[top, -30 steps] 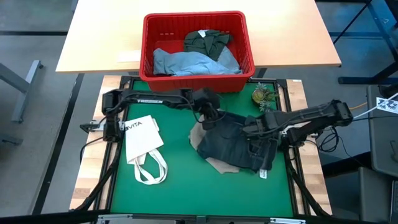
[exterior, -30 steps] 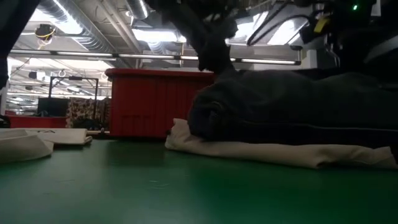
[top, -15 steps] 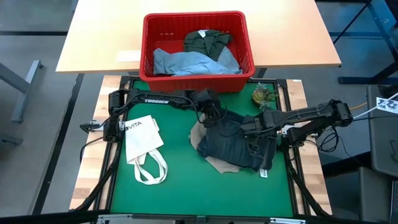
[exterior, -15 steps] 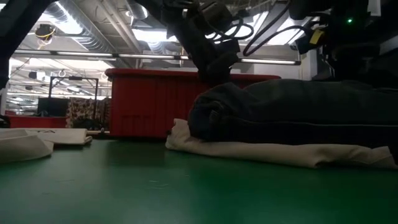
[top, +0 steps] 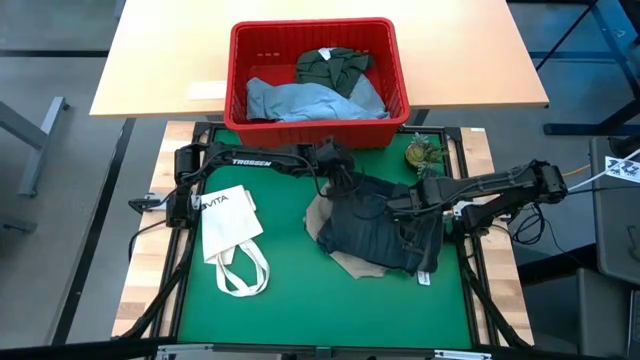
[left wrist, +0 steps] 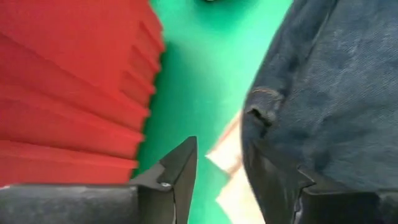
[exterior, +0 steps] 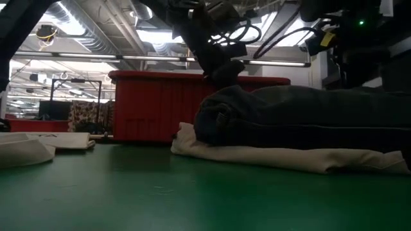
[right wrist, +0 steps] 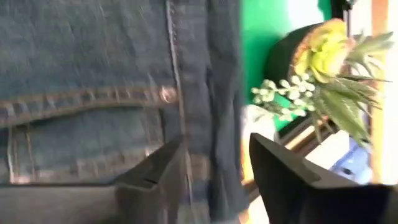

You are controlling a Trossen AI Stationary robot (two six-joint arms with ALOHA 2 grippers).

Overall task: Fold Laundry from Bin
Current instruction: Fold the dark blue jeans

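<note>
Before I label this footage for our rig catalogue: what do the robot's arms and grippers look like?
Both arms are black and slender. The left arm carries white TROSSEN lettering. Loose black cables loop near the right arm. Each gripper, left gripper and right gripper, ends in two dark wedge-shaped fingers.

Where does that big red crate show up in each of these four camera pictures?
High view: the crate sits top centre, on the wooden table beyond the green mat, clothes inside.
Low view: its red wall stands at centre-left, behind the dark jeans.
Left wrist view: its ribbed red wall fills the left half.
Right wrist view: not in it.
Shared landmark: the dark jeans, seen in all four views.
</note>
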